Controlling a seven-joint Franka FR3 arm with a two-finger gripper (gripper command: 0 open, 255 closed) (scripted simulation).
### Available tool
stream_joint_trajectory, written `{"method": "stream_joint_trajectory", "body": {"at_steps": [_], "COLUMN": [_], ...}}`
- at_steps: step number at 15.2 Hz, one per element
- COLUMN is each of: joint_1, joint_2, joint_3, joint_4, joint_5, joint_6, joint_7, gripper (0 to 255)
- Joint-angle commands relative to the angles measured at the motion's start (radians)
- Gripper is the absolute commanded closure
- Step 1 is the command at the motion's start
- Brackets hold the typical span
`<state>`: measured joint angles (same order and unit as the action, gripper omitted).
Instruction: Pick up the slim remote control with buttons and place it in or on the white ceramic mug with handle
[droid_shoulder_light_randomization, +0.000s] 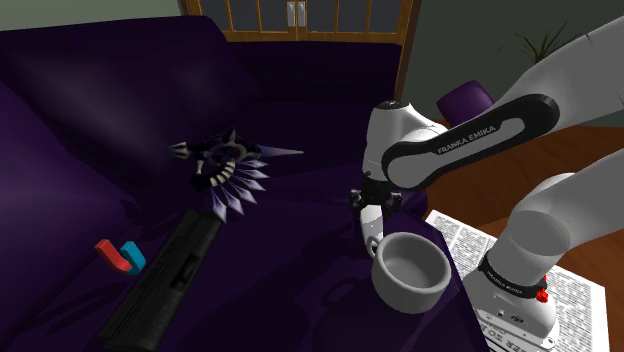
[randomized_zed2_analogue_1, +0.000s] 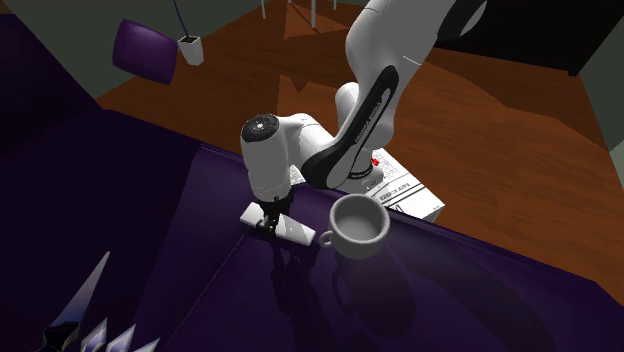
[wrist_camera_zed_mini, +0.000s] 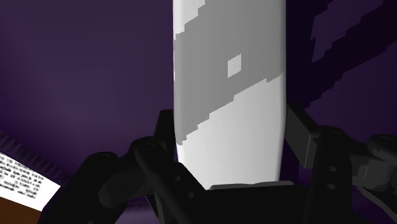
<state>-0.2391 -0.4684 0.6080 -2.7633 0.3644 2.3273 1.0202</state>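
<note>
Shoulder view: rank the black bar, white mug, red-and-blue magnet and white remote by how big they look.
1. black bar
2. white mug
3. red-and-blue magnet
The white remote is partly hidden, so I leave it unranked.

The white arm (droid_shoulder_light_randomization: 470, 140) arches in from the shoulder view's right, forearm angled down and wrist pointing downward; its black gripper (wrist_camera_zed_mini: 229, 127) has both fingers (wrist_camera_zed_mini: 162, 130) pressed against the pale remote (wrist_camera_zed_mini: 229, 63)

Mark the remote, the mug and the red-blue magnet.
remote (wrist_camera_zed_mini: 229, 95): wrist view, middle of its face.
mug (droid_shoulder_light_randomization: 405, 297): shoulder view, outer wall.
magnet (droid_shoulder_light_randomization: 132, 257): shoulder view, blue arm.
</note>
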Motion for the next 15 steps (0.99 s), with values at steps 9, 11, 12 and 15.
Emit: {"method": "stream_joint_trajectory", "body": {"at_steps": [9,11,12,15], "joint_1": [0.010,0.012,0.012,0.013], "joint_2": [-0.082,-0.101,-0.110,-0.135], "joint_3": [-0.039,-0.050,-0.055,-0.070], "joint_4": [0.046,0.061,0.069,0.095], "joint_5": [-0.007,-0.011,-0.013,-0.020], "joint_6": [-0.127,-0.161,-0.178,-0.228], "joint_7": [-0.007,-0.008,-0.008,-0.009], "gripper": [255,255,255,255]}}
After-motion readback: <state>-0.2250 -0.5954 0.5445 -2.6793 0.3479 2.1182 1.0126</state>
